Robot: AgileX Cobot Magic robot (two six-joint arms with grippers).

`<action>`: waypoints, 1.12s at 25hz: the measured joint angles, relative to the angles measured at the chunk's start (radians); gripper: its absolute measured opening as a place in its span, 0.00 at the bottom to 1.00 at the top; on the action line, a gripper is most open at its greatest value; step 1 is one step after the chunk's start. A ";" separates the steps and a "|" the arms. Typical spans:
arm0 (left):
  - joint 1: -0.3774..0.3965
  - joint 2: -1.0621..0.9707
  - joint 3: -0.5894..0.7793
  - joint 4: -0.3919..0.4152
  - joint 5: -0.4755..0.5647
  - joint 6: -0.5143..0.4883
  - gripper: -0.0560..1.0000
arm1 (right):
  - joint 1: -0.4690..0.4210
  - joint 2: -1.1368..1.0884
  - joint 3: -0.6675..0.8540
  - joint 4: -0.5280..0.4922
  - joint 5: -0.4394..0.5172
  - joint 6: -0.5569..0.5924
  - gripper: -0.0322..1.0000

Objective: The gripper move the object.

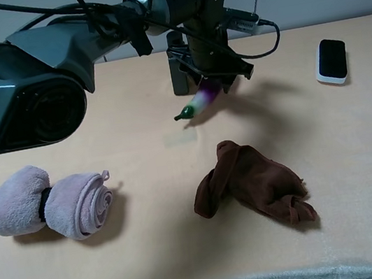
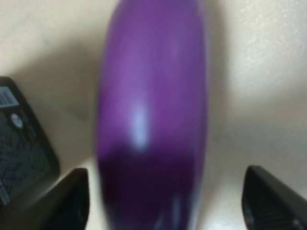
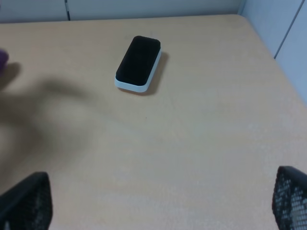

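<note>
Eggplant [image 1: 202, 98] — between open left fingers [image 2: 273, 203] | right fingers [image 3: 26, 203] spread — empty

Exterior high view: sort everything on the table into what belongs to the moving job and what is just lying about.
In the job:
- eggplant, at the gripper
- left gripper

Lying about:
- pink rolled towel
- brown cloth
- black-and-white device
- black box behind the gripper
</note>
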 joint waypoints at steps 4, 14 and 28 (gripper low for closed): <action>0.000 0.000 0.000 0.000 0.000 0.000 0.71 | 0.000 0.000 0.000 0.000 0.000 0.000 0.70; 0.000 0.000 0.000 0.000 0.000 0.000 0.72 | 0.000 0.000 0.000 0.000 0.000 0.000 0.70; 0.000 -0.011 -0.004 -0.003 0.010 -0.005 0.72 | 0.000 0.000 0.000 0.000 0.000 0.000 0.70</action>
